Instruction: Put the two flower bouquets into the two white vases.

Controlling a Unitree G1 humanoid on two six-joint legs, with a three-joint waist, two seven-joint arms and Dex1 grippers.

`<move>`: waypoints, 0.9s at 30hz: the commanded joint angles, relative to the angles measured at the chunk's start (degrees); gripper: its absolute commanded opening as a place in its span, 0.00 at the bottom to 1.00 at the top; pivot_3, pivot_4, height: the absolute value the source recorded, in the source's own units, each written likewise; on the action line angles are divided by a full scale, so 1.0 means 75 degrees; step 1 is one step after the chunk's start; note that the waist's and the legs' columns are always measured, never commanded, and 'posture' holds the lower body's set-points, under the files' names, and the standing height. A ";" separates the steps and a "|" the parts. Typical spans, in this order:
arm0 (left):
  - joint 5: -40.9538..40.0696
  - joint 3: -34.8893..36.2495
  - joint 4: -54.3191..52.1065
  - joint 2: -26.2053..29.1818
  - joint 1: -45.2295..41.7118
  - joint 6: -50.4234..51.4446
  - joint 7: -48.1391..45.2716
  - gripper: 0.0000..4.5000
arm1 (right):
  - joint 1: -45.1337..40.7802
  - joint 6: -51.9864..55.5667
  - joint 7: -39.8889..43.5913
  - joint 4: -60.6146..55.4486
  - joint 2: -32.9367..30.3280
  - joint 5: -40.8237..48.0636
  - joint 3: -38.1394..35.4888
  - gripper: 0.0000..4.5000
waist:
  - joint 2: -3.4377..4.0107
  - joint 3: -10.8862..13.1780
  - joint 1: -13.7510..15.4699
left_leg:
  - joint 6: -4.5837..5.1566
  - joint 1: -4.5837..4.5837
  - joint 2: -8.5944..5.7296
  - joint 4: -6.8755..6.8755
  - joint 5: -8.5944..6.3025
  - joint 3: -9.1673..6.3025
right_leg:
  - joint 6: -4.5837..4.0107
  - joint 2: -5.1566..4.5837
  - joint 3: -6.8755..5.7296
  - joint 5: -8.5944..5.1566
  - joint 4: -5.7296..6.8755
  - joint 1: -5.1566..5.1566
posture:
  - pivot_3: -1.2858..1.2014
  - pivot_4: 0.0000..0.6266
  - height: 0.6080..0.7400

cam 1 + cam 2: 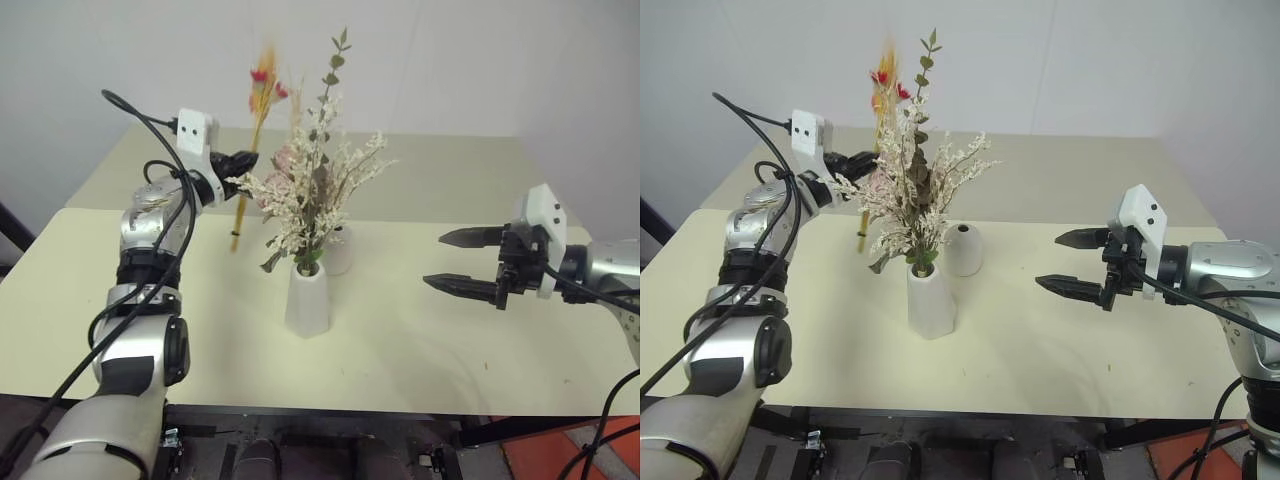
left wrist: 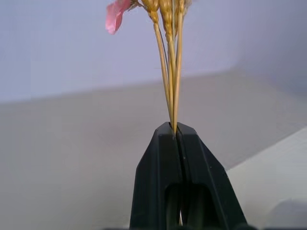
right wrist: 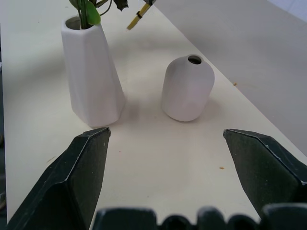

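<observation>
Item: slim yellow bunch [image 1: 258, 130], pinched mid-stem in my left gripper [image 1: 240, 160], blooms up, lower ends hanging above the table [image 1: 420, 330]. Item: bushy cream bunch [image 1: 315, 185], standing in the tall vase [image 1: 307, 298]. Item: round vase [image 1: 963, 249], empty, just behind the tall one. My right gripper [image 1: 465, 262]: fingers spread, well apart from both vases.

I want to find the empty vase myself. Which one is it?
Look at the pale table. Near its middle stands a tall white vase full of bushy flowers. Just behind it sits the empty vase: short, round like an egg, with a tiny hole on top.
</observation>
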 commanded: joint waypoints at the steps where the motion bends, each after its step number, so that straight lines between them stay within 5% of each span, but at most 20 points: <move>1: -0.0663 0.0303 -0.0441 -0.0131 -0.0259 -0.0238 -0.0605 0.01 | -0.0126 0.0044 -0.0118 -0.0129 -0.0054 0.0123 -0.0258 1.00 | 0.0000 0.0000 -0.0007 | 0.0000 0.0001 0.0000 0.0000 0.0000 0.0000 | 0.0000 0.0000 0.0001 0.0000 0.0001 0.0000 | 0.52 0.24 1.00; 27: -0.1215 0.0401 0.1373 -0.1653 -0.1790 -0.1352 -0.1740 0.01 | 0.0518 0.0307 -0.0744 -0.0763 -0.0041 0.0510 -0.0827 1.00 | 0.0000 0.0000 -0.0093 | 0.0000 0.0005 -0.0005 0.0005 0.0000 -0.0003 | 0.0029 0.0000 0.0005 -0.0014 0.0000 0.0007 | 0.52 0.24 1.00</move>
